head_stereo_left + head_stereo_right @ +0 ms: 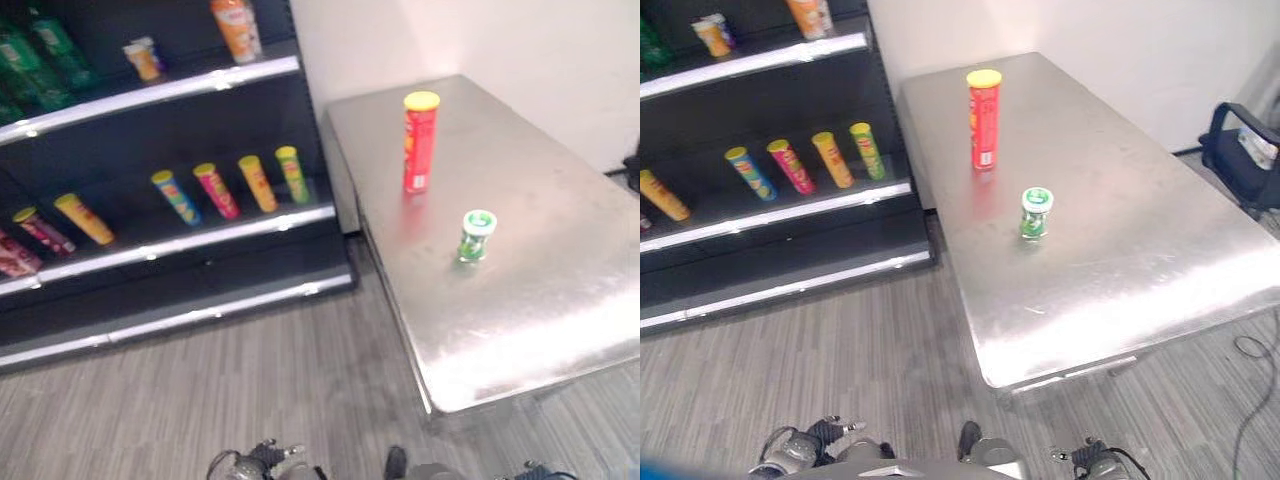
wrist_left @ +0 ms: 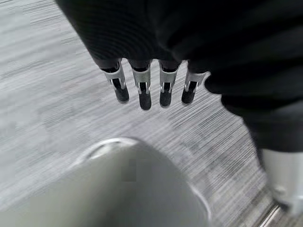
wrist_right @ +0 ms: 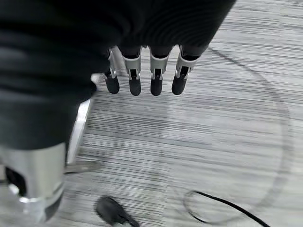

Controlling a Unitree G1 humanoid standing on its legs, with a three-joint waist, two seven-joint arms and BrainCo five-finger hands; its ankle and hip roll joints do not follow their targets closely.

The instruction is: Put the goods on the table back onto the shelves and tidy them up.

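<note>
Goods on the brushed-steel tabletop (image 1: 1160, 230) number two. A tall red cylindrical can with a yellow lid (image 1: 983, 119) stands upright, long axis vertical, lid up, towards the far half near the edge that faces the shelves. A short green cup-like container with a white-rimmed lid (image 1: 1035, 213) also stands upright, nearer the robot and a little right of the red can, well apart from it.

The black shelf unit with silver front rails (image 1: 170, 245) stands left of the tabletop. On its middle shelf lie four cans side by side, leaning back with lids towards the back: a blue can (image 1: 176, 197), a pink can (image 1: 217, 190), an orange can (image 1: 257, 183) and a green can (image 1: 292, 174). Further left on the same shelf lie a yellow-orange can (image 1: 84, 218) and a dark red can (image 1: 41, 229). An orange packet (image 1: 237, 28) and a small orange cup (image 1: 143, 59) sit on the shelf above.

The left robot hand (image 2: 151, 87) hangs over the grey striped floor (image 1: 250, 380), fingers (image 2: 143, 90) straight and spread apart, holding nothing. The right robot hand (image 3: 142, 75) hangs likewise, fingers straight and empty.
</note>
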